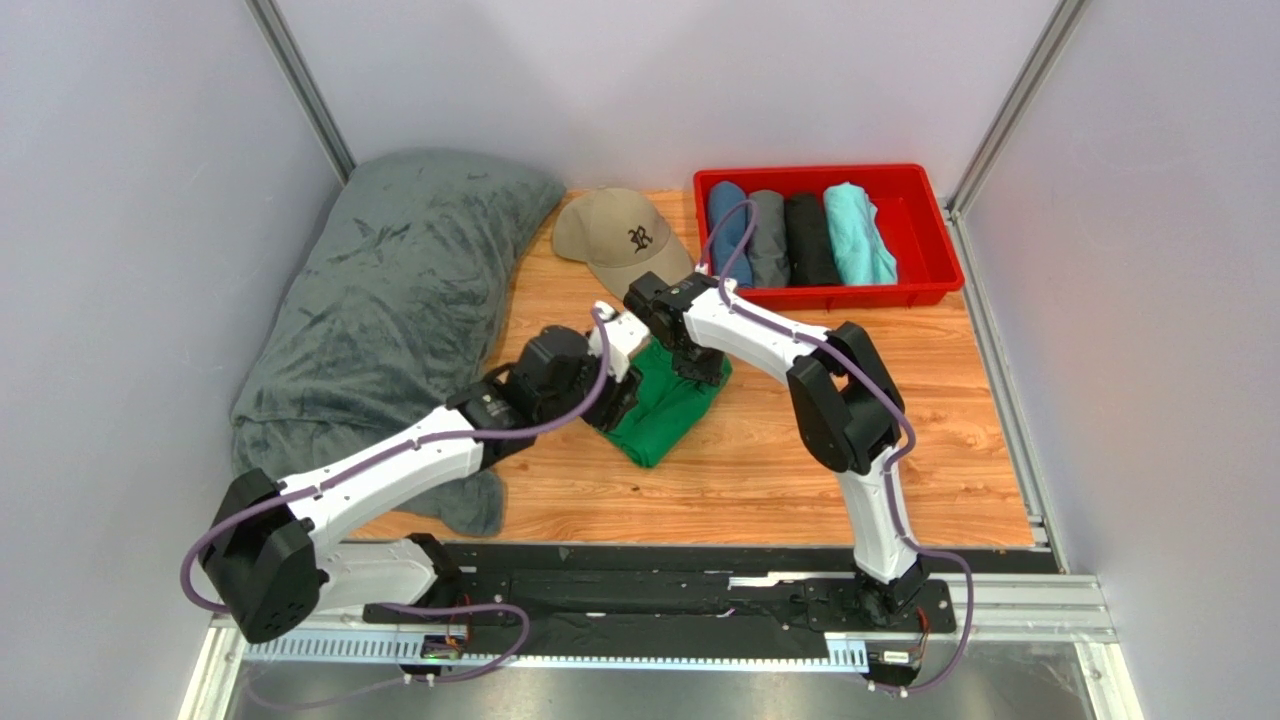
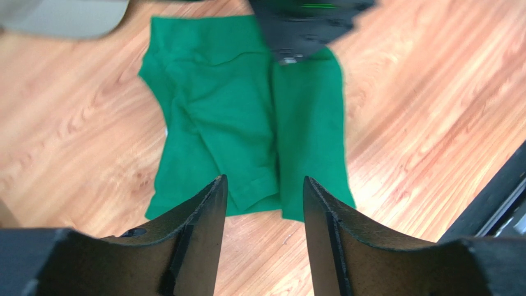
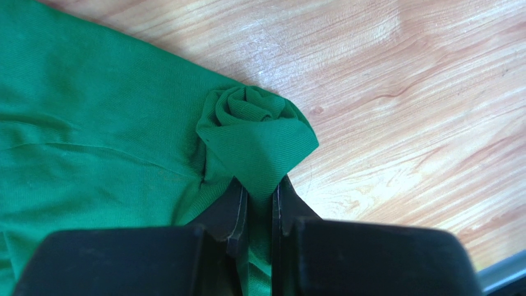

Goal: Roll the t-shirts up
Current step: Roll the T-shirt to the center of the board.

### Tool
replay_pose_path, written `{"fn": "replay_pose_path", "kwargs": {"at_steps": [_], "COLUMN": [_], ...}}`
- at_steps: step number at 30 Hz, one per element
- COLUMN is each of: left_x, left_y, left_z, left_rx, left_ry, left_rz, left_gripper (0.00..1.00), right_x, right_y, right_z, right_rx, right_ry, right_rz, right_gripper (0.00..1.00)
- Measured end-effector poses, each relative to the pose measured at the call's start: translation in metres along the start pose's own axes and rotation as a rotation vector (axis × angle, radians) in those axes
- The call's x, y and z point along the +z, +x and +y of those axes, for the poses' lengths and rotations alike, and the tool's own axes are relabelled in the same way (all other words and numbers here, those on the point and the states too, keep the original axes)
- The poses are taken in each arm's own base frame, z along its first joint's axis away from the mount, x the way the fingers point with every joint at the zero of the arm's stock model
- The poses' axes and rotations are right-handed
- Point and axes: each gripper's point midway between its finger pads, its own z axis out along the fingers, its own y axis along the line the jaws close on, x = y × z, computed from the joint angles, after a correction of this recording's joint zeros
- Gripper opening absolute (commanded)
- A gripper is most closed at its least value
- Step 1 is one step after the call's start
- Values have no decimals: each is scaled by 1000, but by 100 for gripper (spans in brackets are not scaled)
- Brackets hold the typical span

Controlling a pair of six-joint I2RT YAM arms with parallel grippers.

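Note:
An emerald-green t-shirt lies folded into a strip on the wooden table; it also shows in the left wrist view. My right gripper is shut on one end of the shirt, where the cloth is wound into a small roll. In the top view the right gripper sits at the shirt's far end. My left gripper is open and empty, hovering over the shirt's other end. Rolled tees in blue, grey, black and aqua lie in a red bin.
A big dark grey-green plush blanket covers the table's left side. A tan baseball cap lies behind the shirt, next to the red bin. Grey walls enclose the table on three sides. Bare wood shows at the right front.

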Motion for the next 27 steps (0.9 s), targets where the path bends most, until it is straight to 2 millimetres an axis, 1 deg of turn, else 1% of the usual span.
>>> {"fn": "replay_pose_path", "kwargs": {"at_steps": [2,4,5,7,9,11,15,18,21,25,27], "left_x": [-1,-2,-2,-4,-2,5,28,47,58,75,81], "left_y": [-1,0,0,1,3,7,26,32,31,20,17], "left_z": [-16,-31,-37,-51,-61,-69,-70,-69,-71,-77,-78], "left_rx": [98,178,204,276,326,380,445,483,511,524,524], "left_ry": [10,16,21,32,40,39,11,-23,-47,-65,-74], "left_rz": [-2,-4,-5,-10,-12,-3,81,114,117,97,92], "left_gripper": [73,73,84,85,85,85,85,85,85,85,86], "right_x": [1,2,2,3,3,3,3,4,5,6,5], "right_y": [0,1,1,0,0,-1,-1,0,0,0,1], "right_z": [0,0,1,1,2,1,2,2,2,2,3], "right_rx": [-7,-13,-17,-23,-28,-30,-32,-36,-39,-39,-39], "right_ry": [12,24,31,42,51,59,68,75,78,81,79], "right_rz": [15,31,38,51,61,69,79,84,88,92,95], "right_gripper": [0,0,0,0,0,0,0,0,0,0,0]}}
